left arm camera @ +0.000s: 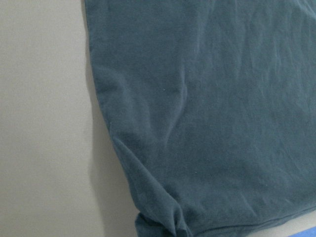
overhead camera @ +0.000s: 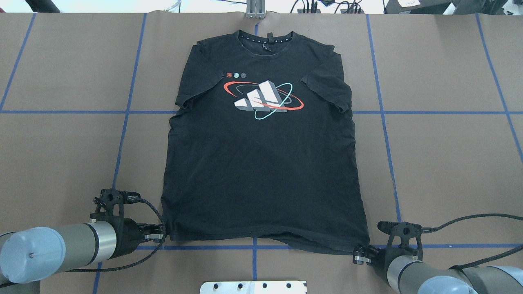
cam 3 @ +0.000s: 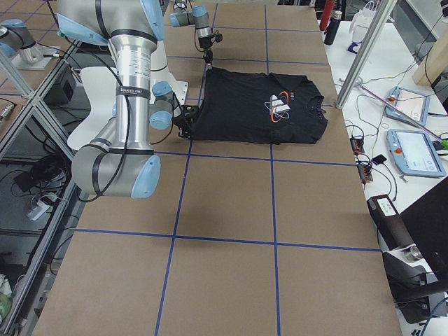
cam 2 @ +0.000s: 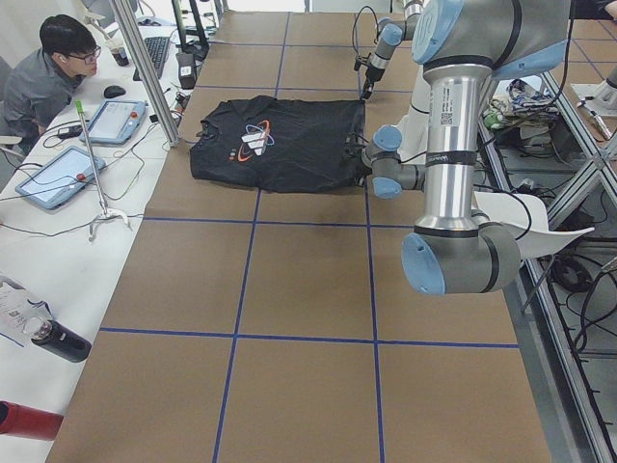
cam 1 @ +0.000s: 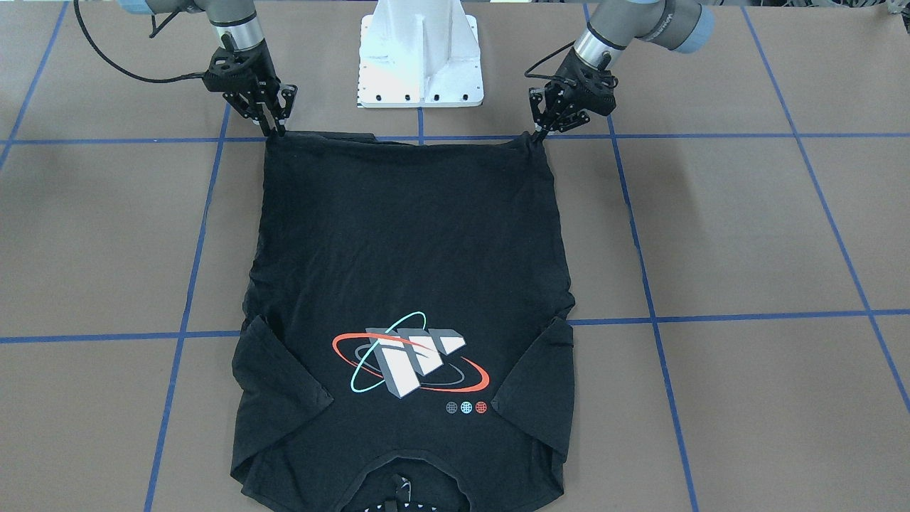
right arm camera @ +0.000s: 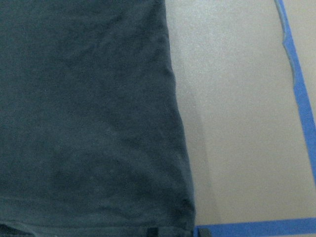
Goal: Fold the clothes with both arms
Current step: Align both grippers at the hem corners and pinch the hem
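Observation:
The black T-shirt (overhead camera: 261,163) lies flat on the brown table, print up, with its collar (overhead camera: 265,37) on the far side from me and its hem towards me. My left gripper (overhead camera: 163,236) is shut on the hem's left corner, which puckers in the left wrist view (left arm camera: 158,224). Over at the other hem corner, my right gripper (overhead camera: 356,255) is partly open at the cloth. In the front-facing view the left gripper (cam 1: 538,135) is at the right and the right gripper (cam 1: 274,130) at the left, both low at the table. The sleeves (cam 1: 284,377) lie folded in along the sides.
The white base pedestal (cam 1: 421,57) stands just behind the hem, between the two arms. Blue tape lines (overhead camera: 122,134) cross the brown table. At the table's far long edge are tablets (cam 2: 116,121), cables, bottles (cam 2: 58,340) and a seated person (cam 2: 43,82).

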